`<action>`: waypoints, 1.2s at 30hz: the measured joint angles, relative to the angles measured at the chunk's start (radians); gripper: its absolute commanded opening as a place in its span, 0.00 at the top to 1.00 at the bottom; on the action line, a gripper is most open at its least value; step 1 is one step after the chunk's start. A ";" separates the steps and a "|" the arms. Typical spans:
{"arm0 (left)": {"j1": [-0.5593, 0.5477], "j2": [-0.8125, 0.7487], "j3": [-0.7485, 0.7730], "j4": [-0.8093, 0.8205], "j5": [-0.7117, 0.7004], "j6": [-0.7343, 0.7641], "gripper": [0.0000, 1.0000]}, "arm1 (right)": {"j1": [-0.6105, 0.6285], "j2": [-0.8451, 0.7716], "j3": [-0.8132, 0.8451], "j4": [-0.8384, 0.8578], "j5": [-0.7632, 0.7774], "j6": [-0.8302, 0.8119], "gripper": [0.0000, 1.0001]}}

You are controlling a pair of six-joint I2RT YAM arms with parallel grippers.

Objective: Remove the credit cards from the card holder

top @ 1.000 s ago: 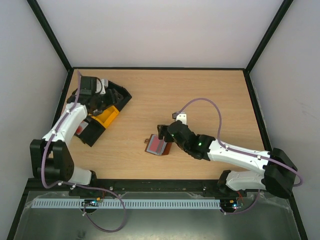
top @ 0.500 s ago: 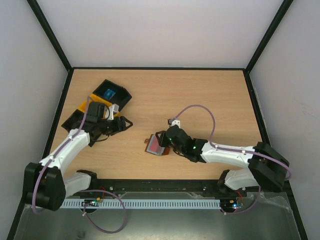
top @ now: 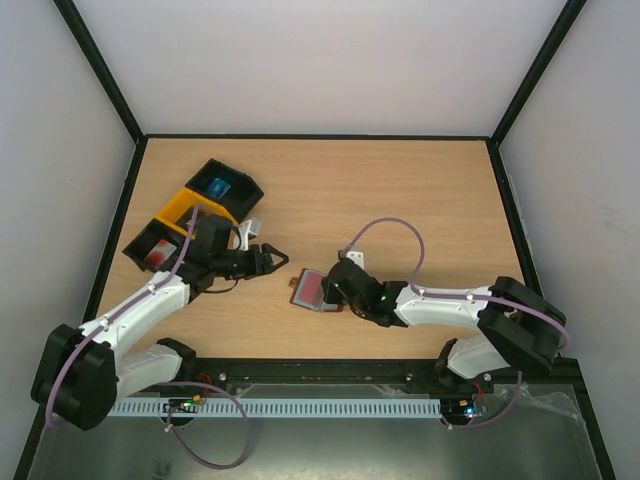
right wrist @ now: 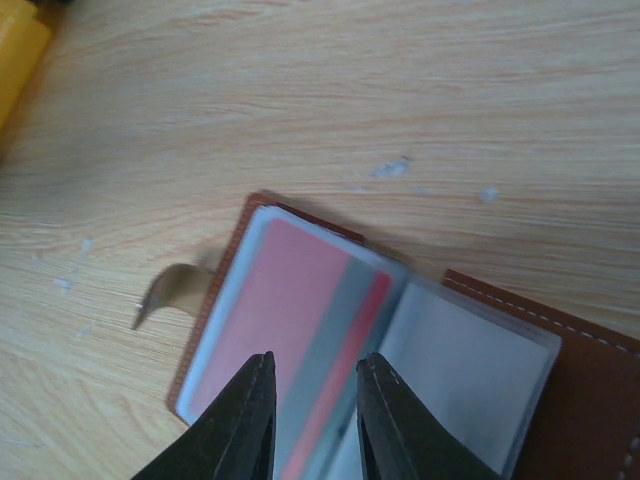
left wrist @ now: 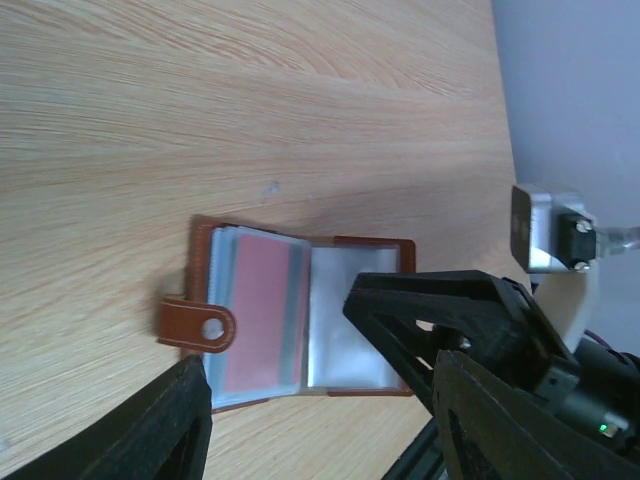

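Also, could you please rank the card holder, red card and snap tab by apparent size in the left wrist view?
1. card holder, largest.
2. red card, in a pocket.
3. snap tab, smallest.
All lie at similar distance, so the order is safe.

Wooden table (top: 420, 200), light grain, black rim. Card holder (top: 313, 291) lay open and flat on it near the front edge, roughly mid-width (snap tab (left wrist: 197, 325) stuck out past one side). Back-left area had three bins in a touching diagonal row: black bin (top: 222, 185), yellow bin (top: 195, 207), second black bin (top: 150, 246). Pale scuffs (right wrist: 392, 168) marked the wood near the holder.
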 measured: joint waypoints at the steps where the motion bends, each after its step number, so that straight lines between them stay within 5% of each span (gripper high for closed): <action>1: -0.015 0.004 -0.005 0.022 0.001 -0.010 0.38 | 0.000 -0.003 -0.009 -0.004 0.003 -0.002 0.76; 19: -0.107 0.409 0.008 0.333 0.070 -0.095 0.58 | -0.036 -0.014 -0.223 0.241 -0.002 -0.039 0.93; 28: -0.111 0.466 -0.003 0.349 0.014 -0.069 0.80 | -0.114 -0.005 -0.243 0.381 -0.027 -0.197 0.97; 36: -0.111 0.476 -0.088 0.386 -0.014 -0.071 0.82 | -0.131 -0.062 -0.176 0.287 -0.100 -0.220 0.96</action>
